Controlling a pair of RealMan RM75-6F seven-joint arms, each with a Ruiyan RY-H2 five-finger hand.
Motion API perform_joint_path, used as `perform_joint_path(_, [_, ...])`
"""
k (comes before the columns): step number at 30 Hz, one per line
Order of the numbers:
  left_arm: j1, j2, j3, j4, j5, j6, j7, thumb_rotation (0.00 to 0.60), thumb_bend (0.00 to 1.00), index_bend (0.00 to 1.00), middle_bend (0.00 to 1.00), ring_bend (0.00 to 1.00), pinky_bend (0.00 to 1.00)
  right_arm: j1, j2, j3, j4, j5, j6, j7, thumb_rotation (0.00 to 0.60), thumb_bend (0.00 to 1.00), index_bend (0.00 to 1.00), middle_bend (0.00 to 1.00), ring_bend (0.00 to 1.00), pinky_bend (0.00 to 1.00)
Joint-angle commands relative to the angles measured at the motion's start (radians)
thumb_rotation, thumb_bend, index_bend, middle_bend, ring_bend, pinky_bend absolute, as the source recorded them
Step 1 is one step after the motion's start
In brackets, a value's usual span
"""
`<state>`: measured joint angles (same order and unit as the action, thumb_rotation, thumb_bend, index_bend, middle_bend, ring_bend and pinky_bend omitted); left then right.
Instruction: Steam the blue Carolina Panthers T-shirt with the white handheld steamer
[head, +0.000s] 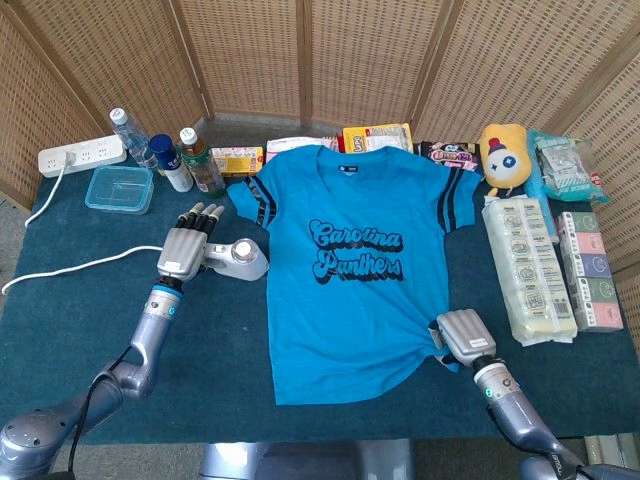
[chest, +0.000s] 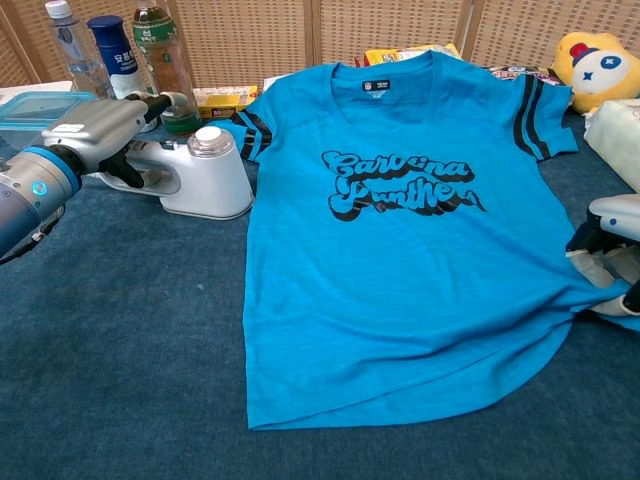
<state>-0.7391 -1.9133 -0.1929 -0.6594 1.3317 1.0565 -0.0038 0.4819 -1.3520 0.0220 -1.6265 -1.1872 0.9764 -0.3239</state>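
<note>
We are hovering our left hand (head: 187, 245) with fingers outstretched over the handle end of the white handheld steamer (chest: 197, 177), which is lying on the tabletop (head: 90, 310) at mid-left, its long axis running left-right with the head pointing toward the blue Carolina Panthers T-shirt (head: 352, 270) just beside it. Our right hand (head: 462, 338) is gripping the shirt's lower right hem, so the left is far nearer the steamer.
</note>
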Motion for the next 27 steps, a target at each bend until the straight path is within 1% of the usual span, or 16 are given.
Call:
perform_joint_path(1, [0.015,0.011,0.019,-0.022,0.023,0.026,-0.011,0.6,0.3,0.0,0.1,0.0,0.16,0.0,0.0,0.0,0.0,0.0,0.0,0.001,0.6,0.37,0.74,0.67,0.72,0.84])
perform_joint_path(8, [0.051,0.054,0.046,-0.106,0.058,0.081,-0.025,0.6,0.3,0.0,0.1,0.0,0.16,0.001,-0.002,-0.001,0.003,-0.004,0.001,0.004,0.6,0.37,0.74,0.67,0.72,0.84])
perform_joint_path(12, [0.082,0.103,0.063,-0.188,0.077,0.118,-0.022,0.6,0.3,0.0,0.09,0.0,0.15,0.0,-0.003,-0.003,0.004,-0.007,0.003,0.004,0.6,0.37,0.74,0.67,0.72,0.83])
perform_joint_path(14, [0.1,0.127,0.067,-0.229,0.089,0.154,-0.025,0.6,0.3,0.0,0.08,0.0,0.14,-0.002,-0.003,-0.004,0.004,-0.007,0.006,0.001,0.6,0.37,0.74,0.67,0.72,0.82])
perform_joint_path(16, [0.111,0.144,0.07,-0.255,0.097,0.174,-0.025,0.6,0.3,0.0,0.06,0.0,0.14,-0.003,-0.003,-0.005,0.002,-0.003,0.007,-0.004,0.6,0.36,0.72,0.66,0.7,0.78])
perform_joint_path(20, [0.144,0.188,0.073,-0.325,0.107,0.224,-0.035,0.6,0.3,0.0,0.04,0.0,0.13,-0.002,0.002,-0.007,-0.007,0.005,0.005,-0.016,0.6,0.34,0.61,0.59,0.61,0.68])
perform_joint_path(22, [0.16,0.21,0.074,-0.36,0.108,0.242,-0.039,0.6,0.3,0.0,0.04,0.0,0.13,-0.001,0.006,-0.009,-0.013,0.009,0.0,-0.022,0.6,0.32,0.56,0.54,0.55,0.6])
perform_joint_path(24, [0.179,0.236,0.074,-0.404,0.108,0.263,-0.042,0.6,0.3,0.0,0.04,0.0,0.12,0.002,0.011,-0.013,-0.021,0.018,-0.008,-0.03,0.6,0.29,0.5,0.48,0.46,0.48])
perform_joint_path(26, [0.199,0.259,0.073,-0.45,0.107,0.288,-0.05,0.6,0.3,0.0,0.04,0.0,0.12,0.003,0.018,-0.015,-0.031,0.027,-0.014,-0.036,0.6,0.27,0.44,0.43,0.4,0.4])
perform_joint_path(27, [0.225,0.281,0.071,-0.488,0.108,0.325,-0.062,0.6,0.3,0.0,0.04,0.0,0.12,0.002,0.022,-0.015,-0.04,0.028,-0.01,-0.04,0.6,0.27,0.41,0.4,0.37,0.38])
